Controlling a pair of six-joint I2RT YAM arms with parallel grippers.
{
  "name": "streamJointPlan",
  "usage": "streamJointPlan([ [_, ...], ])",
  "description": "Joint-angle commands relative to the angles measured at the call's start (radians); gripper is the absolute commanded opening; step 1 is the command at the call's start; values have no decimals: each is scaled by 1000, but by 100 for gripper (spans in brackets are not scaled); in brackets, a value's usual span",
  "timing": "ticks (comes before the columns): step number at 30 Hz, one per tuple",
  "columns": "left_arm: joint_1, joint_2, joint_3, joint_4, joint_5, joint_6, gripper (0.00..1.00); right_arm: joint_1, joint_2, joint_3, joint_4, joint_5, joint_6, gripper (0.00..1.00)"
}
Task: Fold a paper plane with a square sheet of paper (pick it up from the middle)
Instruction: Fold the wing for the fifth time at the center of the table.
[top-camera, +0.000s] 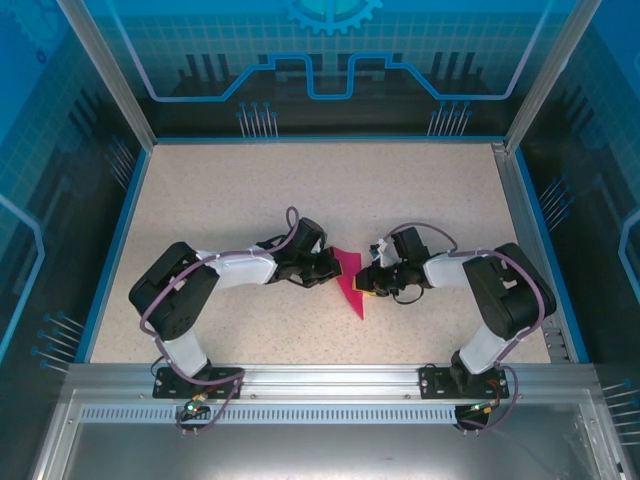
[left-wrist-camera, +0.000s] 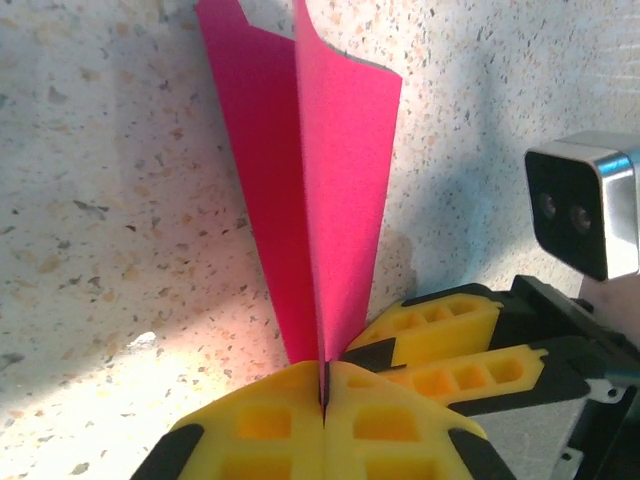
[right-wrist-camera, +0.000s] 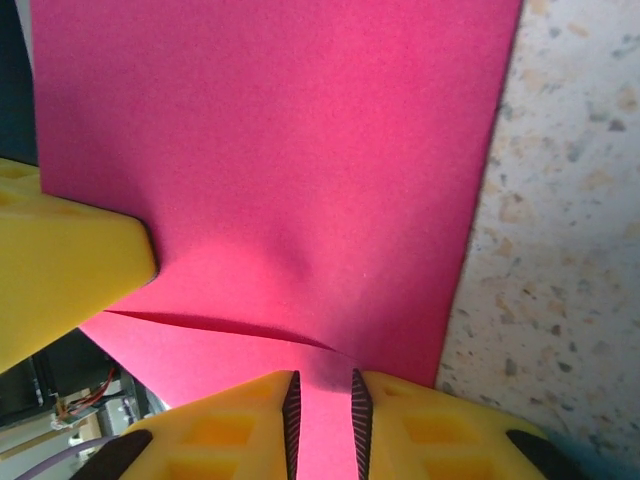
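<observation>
Paper plane (top-camera: 350, 282) — pinched by the left jaws only.

A speckled beige surface (top-camera: 420, 180) lies inside a thin blue rim (top-camera: 113, 250). Close up, its flecks show as grey and brown chips. Behind it stands a back panel (top-camera: 330, 60) printed with a blue grid, bright outlined circuit shapes and part of a gear at the top. Similar blue printed panels (top-camera: 40, 200) close both sides. Slanted aluminium posts (top-camera: 105, 70) rise at the far corners. Along the near edge runs an aluminium rail (top-camera: 330, 378), with a slotted strip (top-camera: 330, 412) just beneath it and a dull metal sheet (top-camera: 330, 450) lower still.
</observation>
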Motion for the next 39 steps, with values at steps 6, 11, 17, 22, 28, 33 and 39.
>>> streamJointPlan([
  [6,-6,-8,37,-62,-26,32,0,66,-144,1,-128,257,-84,30],
  [11,-8,-12,45,-82,-34,39,0,130,-235,-12,-168,391,-112,38],
  [17,-8,-15,45,-89,-37,42,0,205,-302,-17,-198,515,-140,41],
  [22,-7,-16,45,-91,-36,43,0,269,-380,-62,-168,618,-133,48],
  [28,-7,-17,46,-92,-36,41,0,288,-500,-136,-128,693,-144,56],
  [33,-7,-18,46,-97,-34,37,0,322,-492,-124,-160,676,-217,56],
  [39,-7,-17,49,-101,-32,32,0,474,-460,-110,-129,797,-330,55],
])
